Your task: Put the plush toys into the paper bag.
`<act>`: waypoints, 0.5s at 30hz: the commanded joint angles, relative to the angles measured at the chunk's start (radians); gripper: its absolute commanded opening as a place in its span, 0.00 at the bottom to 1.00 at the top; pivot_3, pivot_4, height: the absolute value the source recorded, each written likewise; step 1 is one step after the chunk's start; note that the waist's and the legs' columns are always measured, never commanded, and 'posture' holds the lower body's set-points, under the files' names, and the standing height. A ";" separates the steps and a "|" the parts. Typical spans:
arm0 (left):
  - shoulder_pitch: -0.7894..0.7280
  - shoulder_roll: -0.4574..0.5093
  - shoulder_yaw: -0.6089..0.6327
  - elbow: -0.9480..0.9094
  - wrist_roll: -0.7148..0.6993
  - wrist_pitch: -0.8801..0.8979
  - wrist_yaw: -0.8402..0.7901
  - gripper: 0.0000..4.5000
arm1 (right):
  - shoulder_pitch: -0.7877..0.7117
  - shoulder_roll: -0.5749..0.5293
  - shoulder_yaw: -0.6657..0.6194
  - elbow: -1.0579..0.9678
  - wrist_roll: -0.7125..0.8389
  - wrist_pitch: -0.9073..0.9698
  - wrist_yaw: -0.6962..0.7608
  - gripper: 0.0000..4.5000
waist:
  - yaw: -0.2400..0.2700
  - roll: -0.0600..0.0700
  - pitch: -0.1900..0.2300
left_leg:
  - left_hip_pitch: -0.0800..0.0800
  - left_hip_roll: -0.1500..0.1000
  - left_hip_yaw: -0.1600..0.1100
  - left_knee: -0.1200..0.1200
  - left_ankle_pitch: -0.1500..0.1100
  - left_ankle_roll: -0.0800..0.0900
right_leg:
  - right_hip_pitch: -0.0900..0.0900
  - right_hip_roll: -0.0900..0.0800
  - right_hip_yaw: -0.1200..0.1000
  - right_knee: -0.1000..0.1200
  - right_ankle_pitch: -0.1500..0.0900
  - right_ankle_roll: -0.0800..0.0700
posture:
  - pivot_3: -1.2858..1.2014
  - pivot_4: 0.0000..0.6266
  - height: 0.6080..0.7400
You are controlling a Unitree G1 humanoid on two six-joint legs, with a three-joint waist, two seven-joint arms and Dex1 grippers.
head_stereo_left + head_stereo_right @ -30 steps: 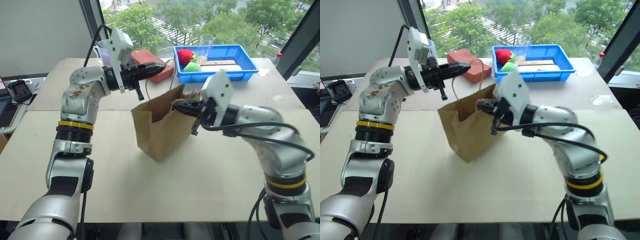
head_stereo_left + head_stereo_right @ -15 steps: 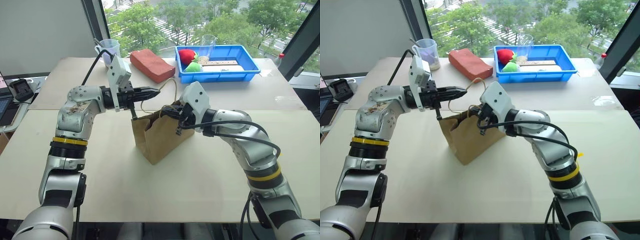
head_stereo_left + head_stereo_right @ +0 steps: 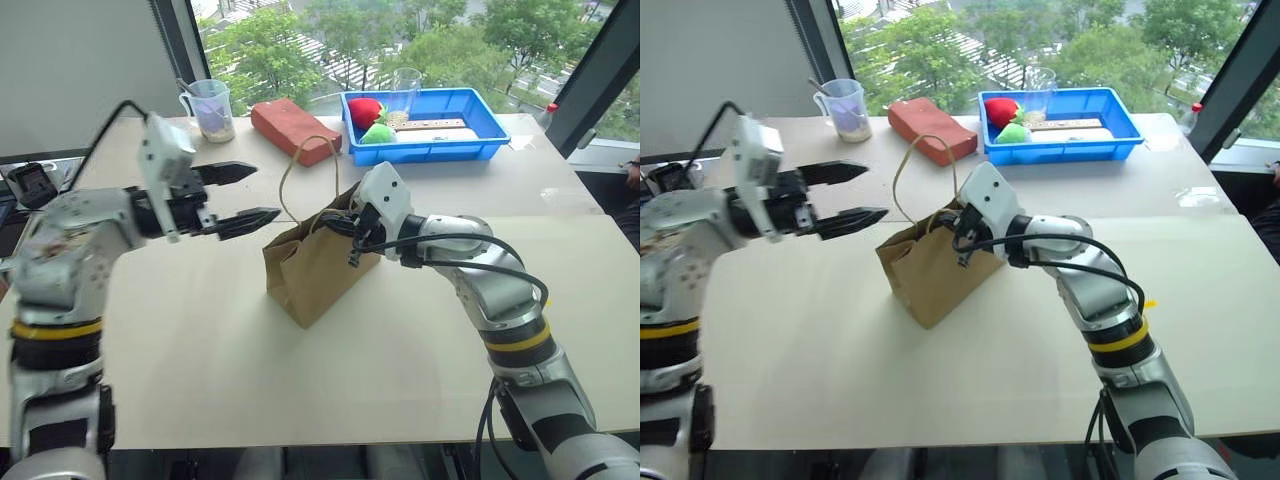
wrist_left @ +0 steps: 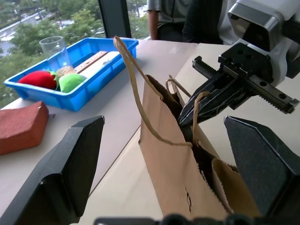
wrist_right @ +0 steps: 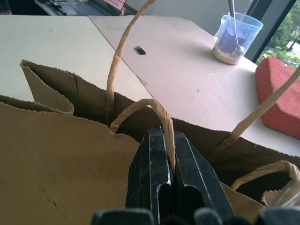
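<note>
Brown paper bag (image 3: pixel 312 268) hides its contents; right pincer (image 5: pixel 165 154) pinches a handle (image 5: pixel 159 117).

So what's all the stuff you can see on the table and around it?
paper bag: one, brown, standing mid-table, mouth open
brick-shaped block: one, reddish-brown, far side
tray: one, blue, far side, right of the block
red toy: one, in the tray
green toy: one, in the tray beside the red one
clear glass: one, in the tray
measuring cup: one, clear, far left
left hand: open, left of the bag
right hand: shut on the bag's cord handle
</note>
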 commanded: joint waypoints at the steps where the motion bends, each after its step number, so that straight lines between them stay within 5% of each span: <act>1: 0.085 0.025 0.096 -0.156 -0.099 0.081 0.052 0.99 | -0.042 0.004 -0.019 0.014 -0.003 -0.043 0.018 0.00 | 0.001 0.000 0.000 | 0.000 0.000 0.000 0.000 0.000 0.000 | 0.000 0.000 0.000 0.000 0.000 0.000 | 0.52 0.24 1.00; 9: 0.384 -0.092 0.139 -0.470 -0.223 0.152 0.296 0.99 | -0.091 0.023 -0.021 0.074 -0.006 -0.053 0.041 0.00 | 0.011 0.000 0.000 | 0.000 0.000 0.000 0.000 0.000 0.000 | 0.001 0.000 0.000 -0.001 0.000 0.000 | 0.52 0.24 1.00; 15: 0.479 -0.244 -0.036 -0.551 -0.070 0.066 0.510 0.99 | -0.121 0.051 -0.010 0.109 -0.020 -0.058 0.041 0.00 | 0.024 0.000 0.000 | 0.001 0.000 0.001 0.001 0.000 0.000 | 0.001 0.000 0.001 -0.004 0.000 -0.001 | 0.52 0.24 1.00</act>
